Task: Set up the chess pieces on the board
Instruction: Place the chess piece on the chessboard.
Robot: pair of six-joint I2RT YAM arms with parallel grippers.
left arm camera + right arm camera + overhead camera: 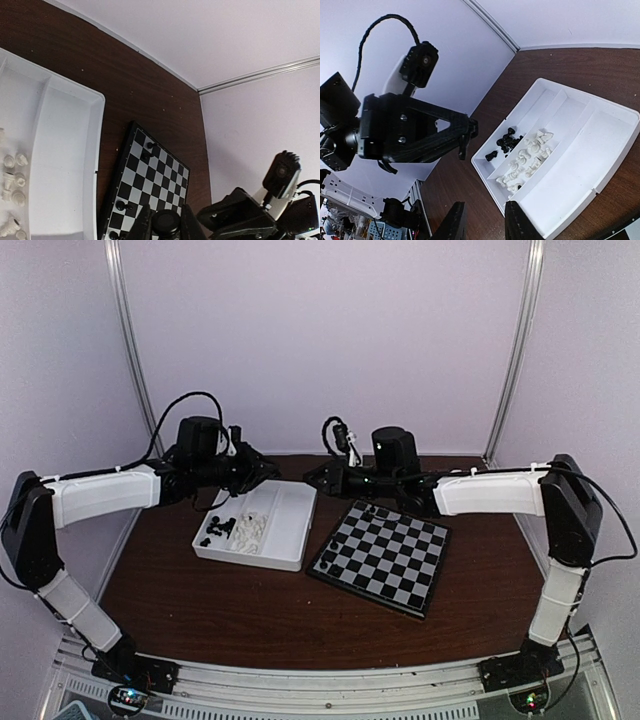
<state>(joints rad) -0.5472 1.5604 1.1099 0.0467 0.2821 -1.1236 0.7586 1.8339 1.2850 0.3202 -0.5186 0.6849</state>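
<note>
The board (pixel 382 556) lies right of centre, with a few black chess pieces (pixel 368 510) at its far corner. My left gripper (pixel 262 470) hovers over the far edge of the white tray (pixel 290 502). In the left wrist view it (pixel 166 217) is shut on a round black chess piece (pixel 166 223), above the board (pixel 150 175), where black pieces (pixel 148 150) stand. My right gripper (pixel 318 478) is between tray and board; in its wrist view it (pixel 485 220) is open and empty above the tray's (pixel 580 165) near end.
The tray holds loose black pieces (pixel 505 142) and white pieces (pixel 527 160) in its narrow compartments; its wide compartment is bare. The left arm's wrist (pixel 415 132) hangs close in front of my right gripper. Walls enclose the brown table (pixel 250 610).
</note>
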